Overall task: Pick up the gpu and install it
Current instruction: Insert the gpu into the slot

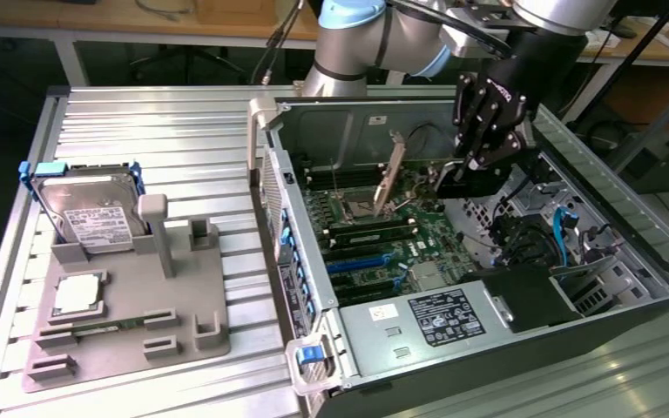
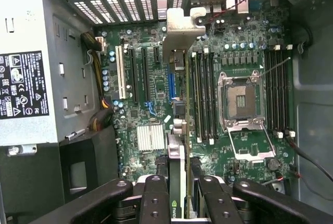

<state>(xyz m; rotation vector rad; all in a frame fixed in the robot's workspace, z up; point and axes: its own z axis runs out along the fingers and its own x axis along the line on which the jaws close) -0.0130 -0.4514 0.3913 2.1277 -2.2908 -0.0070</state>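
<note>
Seen from the wrist, the tool (image 2: 178, 195) pinches the gpu (image 2: 177, 130) edge-on between its fingers, above the motherboard (image 2: 151, 78) inside the open computer case (image 1: 613, 235). Beyond, the card's silver bracket (image 2: 182, 29) is still short of the case's rear slots.

Ribbed bare-metal table (image 1: 172, 131), matt grey plastic holder (image 1: 137, 322), glossy green motherboard (image 2: 156, 78), silver metal bracket (image 2: 179, 31).
</note>
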